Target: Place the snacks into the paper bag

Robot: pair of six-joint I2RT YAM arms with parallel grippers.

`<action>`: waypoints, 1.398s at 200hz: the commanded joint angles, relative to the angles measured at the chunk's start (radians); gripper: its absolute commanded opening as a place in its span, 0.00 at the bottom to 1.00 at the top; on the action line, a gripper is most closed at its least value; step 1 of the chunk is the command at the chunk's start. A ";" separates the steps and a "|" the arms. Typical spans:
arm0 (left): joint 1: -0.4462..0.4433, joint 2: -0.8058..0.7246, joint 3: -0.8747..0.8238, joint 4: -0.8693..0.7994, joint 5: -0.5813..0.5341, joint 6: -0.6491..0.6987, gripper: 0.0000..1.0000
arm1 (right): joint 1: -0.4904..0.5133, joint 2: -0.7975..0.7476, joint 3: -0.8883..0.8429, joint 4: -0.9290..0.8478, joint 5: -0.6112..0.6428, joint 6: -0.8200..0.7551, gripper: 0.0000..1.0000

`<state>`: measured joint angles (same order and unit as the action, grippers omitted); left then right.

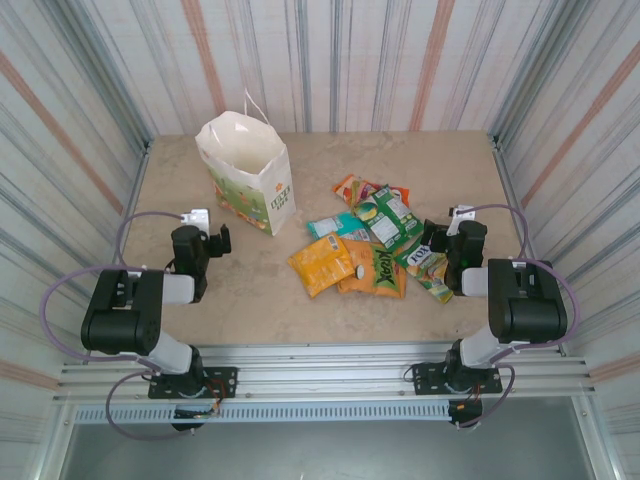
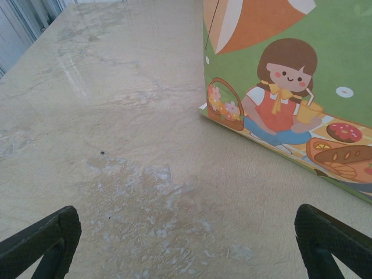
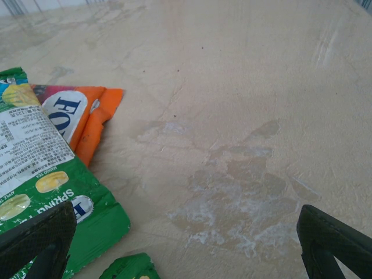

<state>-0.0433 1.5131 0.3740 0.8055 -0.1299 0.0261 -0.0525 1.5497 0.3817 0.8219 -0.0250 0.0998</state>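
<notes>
The paper bag [image 1: 247, 170] stands upright and open-topped at the back left; its printed side [image 2: 290, 75] rises just beyond my left gripper. Several snacks [image 1: 375, 245], orange, yellow, green and teal, lie in a loose pile at centre right. My left gripper [image 1: 223, 240] [image 2: 186, 250] hovers low over bare table, open and empty, just short of the bag's near corner. My right gripper [image 1: 432, 238] [image 3: 186, 250] is open and empty at the pile's right edge. A green packet [image 3: 40, 192] lies by its left finger, with an orange packet [image 3: 87, 116] behind it.
The beige tabletop [image 1: 250, 290] is walled by striped panels on three sides. A metal rail [image 1: 320, 365] runs along the near edge by the arm bases. A second green packet corner [image 3: 128, 268] lies near the right gripper. Open table lies between bag and pile.
</notes>
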 commanded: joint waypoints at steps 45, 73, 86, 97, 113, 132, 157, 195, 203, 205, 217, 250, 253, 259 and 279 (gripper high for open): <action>0.005 -0.008 0.017 0.012 0.006 0.002 0.99 | 0.003 -0.005 0.017 0.002 0.000 -0.010 0.99; 0.005 -0.008 0.018 0.012 0.006 0.001 0.99 | 0.000 -0.004 0.020 0.002 -0.004 -0.008 0.99; 0.005 -0.008 0.018 0.013 0.006 0.002 0.99 | -0.001 -0.005 0.019 0.002 -0.007 -0.008 0.99; 0.002 -0.011 0.014 0.019 0.004 0.002 0.99 | -0.002 -0.005 0.017 0.004 -0.007 -0.007 0.99; -0.007 -0.036 0.024 -0.017 -0.011 0.007 0.99 | 0.000 -0.008 0.015 0.010 -0.006 -0.008 0.99; -0.016 -0.111 0.088 -0.207 -0.027 0.009 0.98 | 0.014 -0.065 0.035 -0.069 -0.004 -0.027 0.99; -0.058 -0.224 0.180 -0.471 -0.045 -0.017 0.94 | 0.036 -0.216 0.162 -0.426 0.025 0.003 0.99; -0.170 -0.401 0.299 -0.913 -0.114 -0.189 0.87 | 0.049 -0.390 0.313 -0.760 -0.039 0.102 0.99; -0.198 -0.434 0.329 -1.007 -0.112 -0.212 0.86 | 0.054 -0.415 0.335 -0.804 -0.057 0.120 0.99; -0.206 -0.441 0.336 -1.028 -0.112 -0.217 0.86 | 0.057 -0.421 0.339 -0.815 -0.062 0.126 0.99; -0.249 -0.488 0.385 -1.149 -0.111 -0.240 0.84 | 0.072 -0.452 0.363 -0.863 -0.091 0.152 0.99; -0.330 -0.568 0.539 -1.377 -0.076 -0.252 0.78 | 0.149 -0.481 0.444 -1.016 -0.121 0.185 0.99; -0.334 -0.567 0.557 -1.395 -0.070 -0.255 0.78 | 0.156 -0.481 0.454 -1.033 -0.120 0.187 0.99; -0.342 -0.565 0.596 -1.435 -0.061 -0.260 0.77 | 0.174 -0.480 0.471 -1.061 -0.118 0.191 0.99; -0.378 -0.529 0.734 -1.560 -0.035 -0.267 0.74 | 0.234 -0.471 0.522 -1.141 -0.099 0.194 0.99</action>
<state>-0.3870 0.9657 0.9611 -0.5068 -0.2008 -0.2031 0.1265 1.0801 0.8307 -0.1432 -0.1154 0.2558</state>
